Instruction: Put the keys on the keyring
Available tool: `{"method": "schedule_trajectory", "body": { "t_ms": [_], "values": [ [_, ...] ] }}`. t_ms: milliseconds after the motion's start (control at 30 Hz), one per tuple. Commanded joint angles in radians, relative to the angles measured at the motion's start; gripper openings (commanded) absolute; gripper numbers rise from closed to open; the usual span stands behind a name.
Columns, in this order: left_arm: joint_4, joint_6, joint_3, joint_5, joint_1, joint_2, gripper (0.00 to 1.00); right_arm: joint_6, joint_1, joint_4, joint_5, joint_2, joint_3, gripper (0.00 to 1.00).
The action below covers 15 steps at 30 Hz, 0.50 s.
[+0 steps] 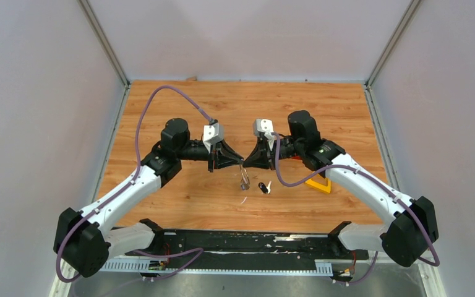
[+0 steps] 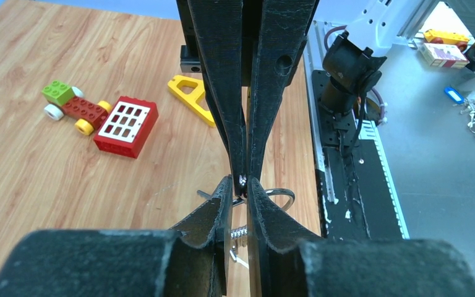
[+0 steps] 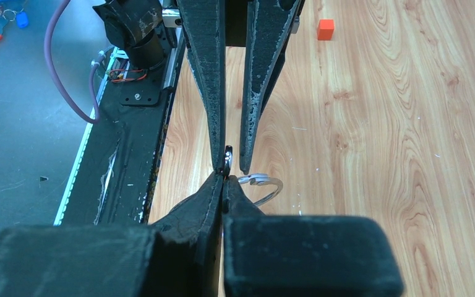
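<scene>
The right gripper (image 3: pixel 224 177) pinches the keyring (image 3: pixel 279 187), left gripper (image 2: pixel 240 180) slightly parted, key (image 1: pixel 263 187) on table (image 1: pixel 192 198)

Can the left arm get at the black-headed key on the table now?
Probably yes. The key lies uncovered on the table near the left gripper, whose jaws stand slightly apart; the keyring hanging from the right gripper is close by.

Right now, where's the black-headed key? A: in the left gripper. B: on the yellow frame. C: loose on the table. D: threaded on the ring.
C: the key lies flat on the table, just beside the keyring, not on it.
</scene>
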Motion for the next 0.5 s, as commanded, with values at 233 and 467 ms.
{"method": "schedule_trajectory", "body": {
  "t_ms": [233, 467],
  "values": [
    [-0.018, 0.058, 0.009, 0.037, -0.002, -0.005, 0.21, -0.024, -0.009, 0.027, -0.054, -0.041, 0.001, 0.00],
    [-0.011, 0.082, -0.003, 0.043, 0.000, -0.021, 0.18, -0.012, -0.013, 0.036, -0.071, -0.038, 0.000, 0.00]
  ]
}}
